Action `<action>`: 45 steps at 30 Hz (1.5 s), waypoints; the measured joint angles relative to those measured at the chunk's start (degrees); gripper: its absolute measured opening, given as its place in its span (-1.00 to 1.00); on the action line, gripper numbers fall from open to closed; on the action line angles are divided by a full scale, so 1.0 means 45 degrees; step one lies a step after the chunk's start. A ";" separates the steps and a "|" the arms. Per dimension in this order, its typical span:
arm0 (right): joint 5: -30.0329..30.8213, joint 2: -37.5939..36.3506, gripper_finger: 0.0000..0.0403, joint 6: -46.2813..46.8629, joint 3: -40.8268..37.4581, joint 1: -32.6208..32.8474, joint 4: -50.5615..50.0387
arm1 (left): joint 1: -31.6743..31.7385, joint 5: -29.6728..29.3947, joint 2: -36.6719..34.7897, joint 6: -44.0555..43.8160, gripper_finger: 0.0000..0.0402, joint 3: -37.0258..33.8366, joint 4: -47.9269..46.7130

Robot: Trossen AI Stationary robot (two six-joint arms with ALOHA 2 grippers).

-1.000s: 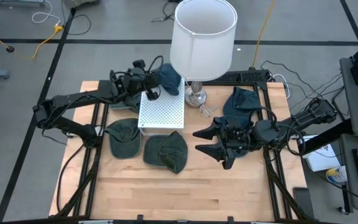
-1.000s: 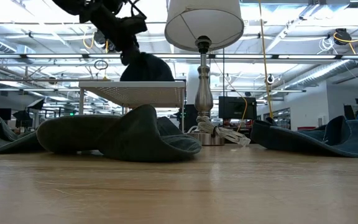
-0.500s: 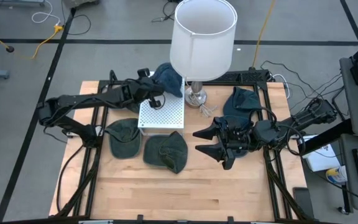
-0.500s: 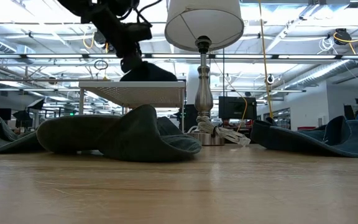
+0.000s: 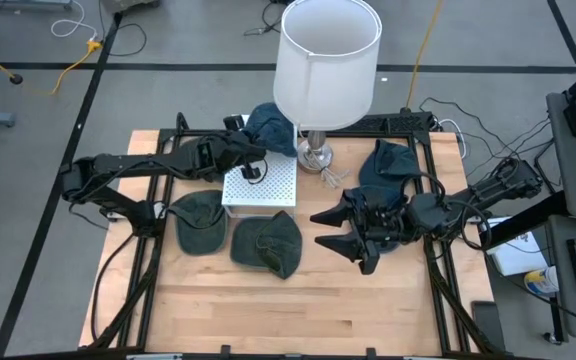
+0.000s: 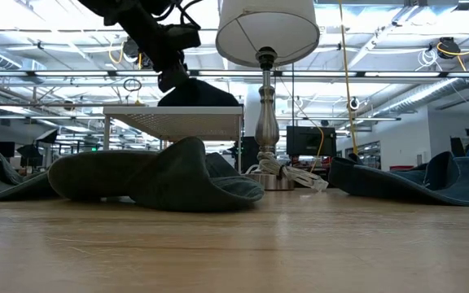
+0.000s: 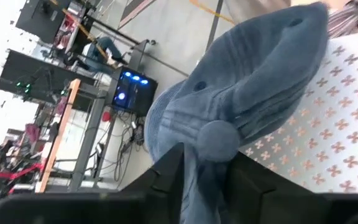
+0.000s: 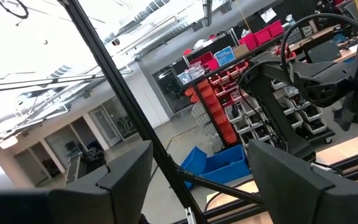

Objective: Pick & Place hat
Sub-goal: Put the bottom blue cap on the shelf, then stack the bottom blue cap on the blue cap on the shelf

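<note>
A blue hat (image 5: 268,125) lies on the far edge of a white perforated platform (image 5: 260,185), beside the lamp's base (image 5: 315,155). In the low view the blue hat (image 6: 195,94) sits flat on the platform's top (image 6: 173,111). My left gripper (image 5: 240,150) reaches in from the table's left and is opening on this hat; the left wrist view shows the hat (image 7: 247,93) with its crown button just past my gripper (image 7: 207,180). My right gripper (image 5: 330,228) waits open over the table's right half, apart from every hat. My left gripper has the blue hat's cloth just below its crown button (image 7: 194,177) between its two fingers. The fingers (image 7: 166,171) come at it slanting down from the table's left. The hat's body rests on the platform's perforated top (image 7: 328,143), not lifted.
Two green hats (image 5: 198,220) (image 5: 268,243) lie on the table near the platform's front. Another blue hat (image 5: 388,165) lies right of the lamp, whose white shade (image 5: 326,60) overhangs the platform's far corner. The near half of the wooden table (image 5: 288,310) holds nothing.
My left gripper has come down with the blue hat. The hat stood taller a second ago; now it sits lower and flatter on the platform's far edge. The gripper has begun to open on it.
</note>
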 joint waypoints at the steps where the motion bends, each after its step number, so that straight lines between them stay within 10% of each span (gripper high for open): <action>1: 0.0000 0.0000 0.27 0.0000 0.0000 0.0005 -0.0003 | 0.0004 -0.0110 0.0000 -0.0033 -0.43 0.0000 -0.0104; 21: -0.0005 0.0000 0.27 -0.0127 0.0000 0.0000 -0.0013 | -0.1280 0.0597 -0.1736 -0.2678 0.00 0.0000 -0.4217; 30: 0.0005 0.0000 0.27 -0.0141 0.0000 0.0000 -0.0117 | -0.2729 0.3663 -0.3302 -0.6195 0.00 0.0000 -0.5918; 38: 0.0015 0.0000 0.27 -0.0189 0.0000 0.0000 -0.0369 | -0.4125 0.7182 -0.4349 -0.8509 0.00 0.0000 -0.4677; 45: 0.0005 0.0000 0.27 -0.0189 0.0003 0.0000 -0.0556 | -0.6202 0.7222 -0.4587 -1.0196 0.00 0.0003 -0.1341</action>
